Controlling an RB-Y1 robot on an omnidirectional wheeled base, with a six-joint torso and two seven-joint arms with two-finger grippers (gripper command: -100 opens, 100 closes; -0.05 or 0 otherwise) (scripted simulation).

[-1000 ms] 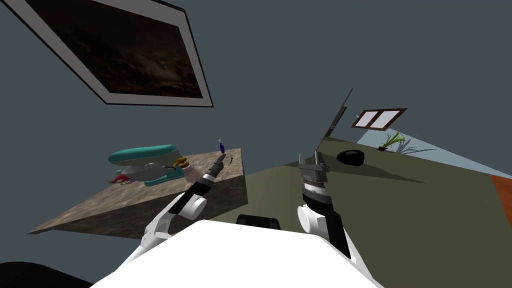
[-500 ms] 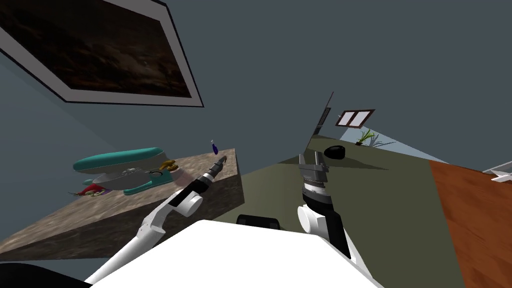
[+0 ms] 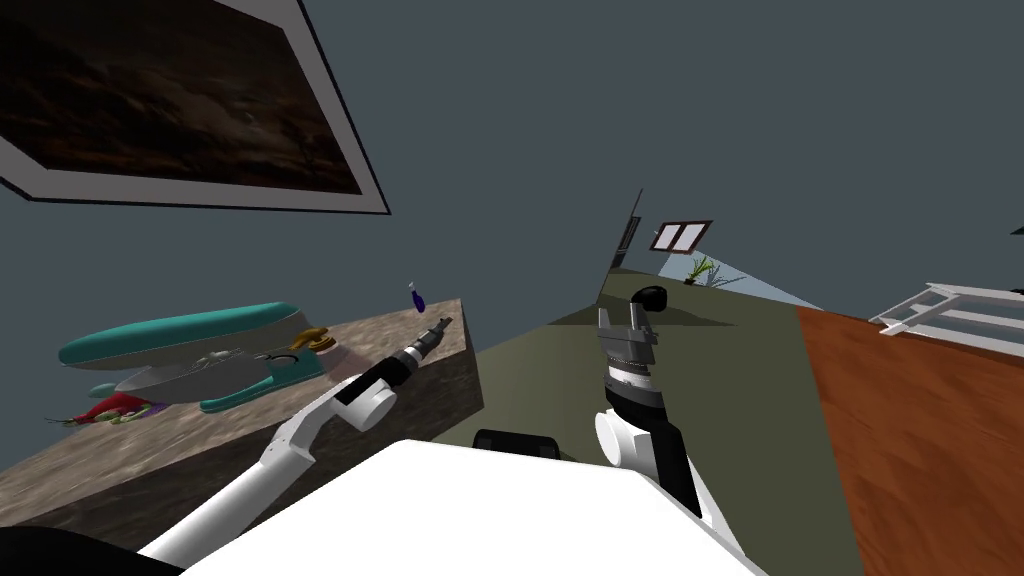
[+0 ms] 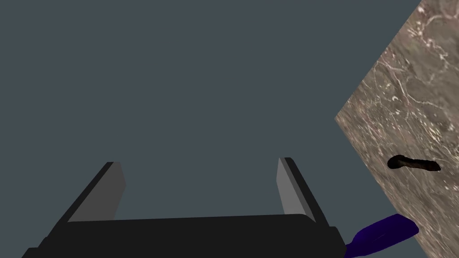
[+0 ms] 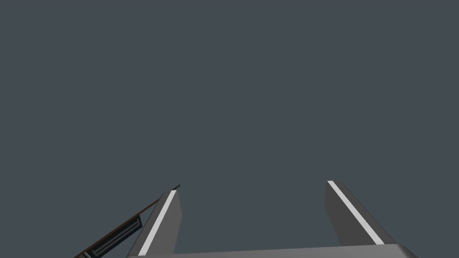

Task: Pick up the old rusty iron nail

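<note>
The nail (image 4: pixel 413 163), short, dark and rusty brown, lies flat on the brown marbled tabletop (image 4: pixel 417 89) near its edge. My left gripper (image 4: pixel 201 179) is open and empty; the nail lies off to the side, outside one finger (image 4: pixel 289 188), and the gripper faces the grey wall. A small dark blue bottle (image 4: pixel 385 233) lies close beside the gripper's body. In the head view the left gripper (image 3: pixel 441 324) reaches over the table's far corner, just beside the blue bottle (image 3: pixel 416 297). My right gripper (image 3: pixel 628 322) is held up over the floor, open and empty (image 5: pixel 257 201).
On the table (image 3: pixel 400 400) lie a long teal and grey object (image 3: pixel 180 335), a golden piece (image 3: pixel 312 338) and a red item (image 3: pixel 112 405). A black object (image 3: pixel 648 297) sits on the olive floor. A white rack (image 3: pixel 950 305) stands over the wooden floor at the right.
The whole head picture has swung left, so I have turned. My left arm has stretched further out over the table's far corner. The right arm holds its pose.
</note>
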